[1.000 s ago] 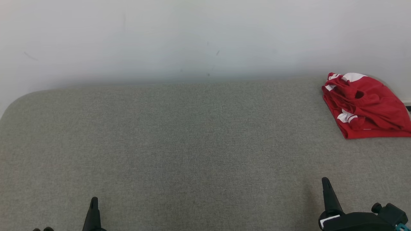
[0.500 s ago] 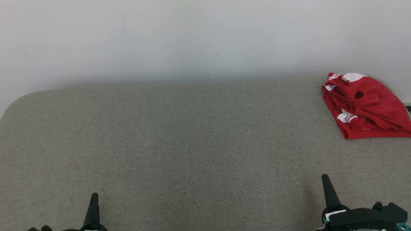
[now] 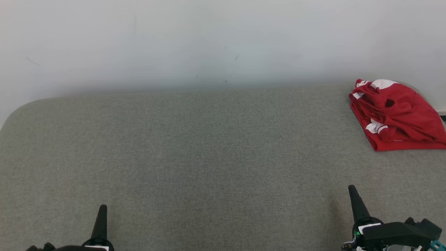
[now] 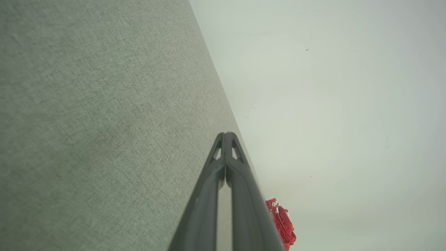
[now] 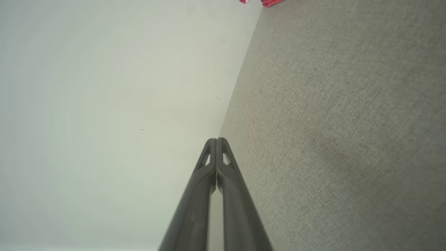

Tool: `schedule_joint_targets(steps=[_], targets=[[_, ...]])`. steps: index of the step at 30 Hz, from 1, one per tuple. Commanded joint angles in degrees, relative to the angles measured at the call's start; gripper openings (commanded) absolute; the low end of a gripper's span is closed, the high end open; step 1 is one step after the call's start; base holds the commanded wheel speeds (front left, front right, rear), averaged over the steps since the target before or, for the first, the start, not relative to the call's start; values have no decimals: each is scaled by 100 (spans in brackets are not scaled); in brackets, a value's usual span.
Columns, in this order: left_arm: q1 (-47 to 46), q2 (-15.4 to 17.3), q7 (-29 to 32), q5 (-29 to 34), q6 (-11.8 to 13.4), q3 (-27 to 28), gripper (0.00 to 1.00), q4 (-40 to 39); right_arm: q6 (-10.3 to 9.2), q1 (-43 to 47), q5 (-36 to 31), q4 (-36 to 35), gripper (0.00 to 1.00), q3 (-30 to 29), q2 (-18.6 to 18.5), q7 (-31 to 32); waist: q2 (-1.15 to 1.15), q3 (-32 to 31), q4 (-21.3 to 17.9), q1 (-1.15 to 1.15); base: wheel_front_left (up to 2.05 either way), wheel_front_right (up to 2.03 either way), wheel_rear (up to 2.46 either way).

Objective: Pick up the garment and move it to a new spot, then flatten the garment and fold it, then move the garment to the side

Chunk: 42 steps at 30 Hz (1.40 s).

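The garment (image 3: 397,116) is a crumpled red piece with white stripes, lying in a heap at the far right of the grey fabric surface (image 3: 209,157), close to the wall. A sliver of the garment (image 4: 282,225) also appears low in the left wrist view, and its edge (image 5: 270,2) at the top of the right wrist view. My left gripper (image 3: 102,209) rises at the lower left, shut and empty, its fingertips pressed together (image 4: 225,134). My right gripper (image 3: 351,190) stands at the lower right, well in front of the garment, likewise shut on nothing (image 5: 216,140).
A plain white wall (image 3: 223,42) runs directly behind the grey surface. The surface's far left corner (image 3: 21,108) is rounded. The garment reaches the right edge of the head view.
Both grippers have crept a little farther up the head view, away from its bottom edge. The garment has stayed where it was.
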Motion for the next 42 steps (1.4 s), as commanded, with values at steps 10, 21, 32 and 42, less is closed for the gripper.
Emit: schedule_joint_targets(steps=[10,21,32,42], targets=[[-193,19,153,-578,-79,66,0,3,-9,-140,611,-17,0,-44,9,164,0,-3,0,0,0,0,0],[-251,20,286,-1082,-128,109,0,30,-10,-204,1129,-3,0,-70,11,295,0,-6,-1,0,0,0,0],[-332,20,393,-1476,-164,147,0,51,-11,-239,1564,7,0,-90,12,398,0,-9,-1,0,0,0,0],[-376,20,504,-1897,-210,184,0,74,-12,-300,1972,21,0,-114,13,506,0,-12,-2,0,0,0,0]])
